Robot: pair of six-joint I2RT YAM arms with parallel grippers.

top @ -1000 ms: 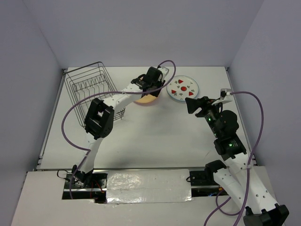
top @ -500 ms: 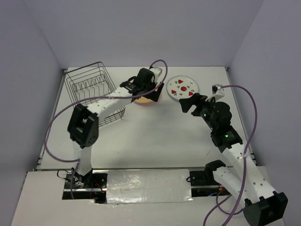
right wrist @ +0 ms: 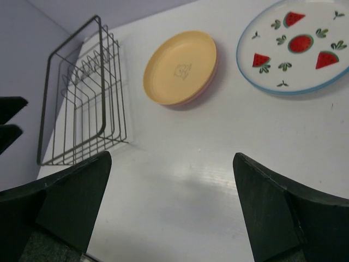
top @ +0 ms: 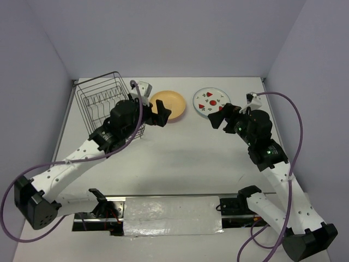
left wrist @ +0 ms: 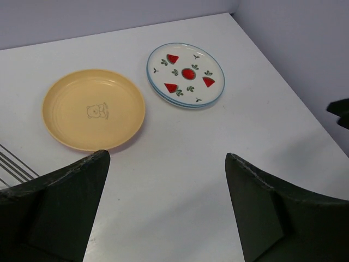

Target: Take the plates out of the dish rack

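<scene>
The dish rack (top: 103, 102) looks unloaded: I see nothing in its wires from above or from my right wrist. The yellow plate (left wrist: 94, 109) lies flat on the counter (left wrist: 272, 109), stacked on a pink plate (right wrist: 203, 91) that shows only as a rim under its edge. The white plate (left wrist: 186, 75) with red fruit marks lies just beside that stack, not touching it.

My left claw (left wrist: 166, 158) is released — fingers spread wide, nothing between them — and hangs near the rack's corner, facing both plates. My right claw (right wrist: 172, 158) is spread and empty too, near the white plate.

As I judge it, the step in hand is going home without disturbing anything. Each claw is already high above the counter and can go directly home. The left is well above the stack's rim, not down between rack and stack, so it needs no lift first.
</scene>
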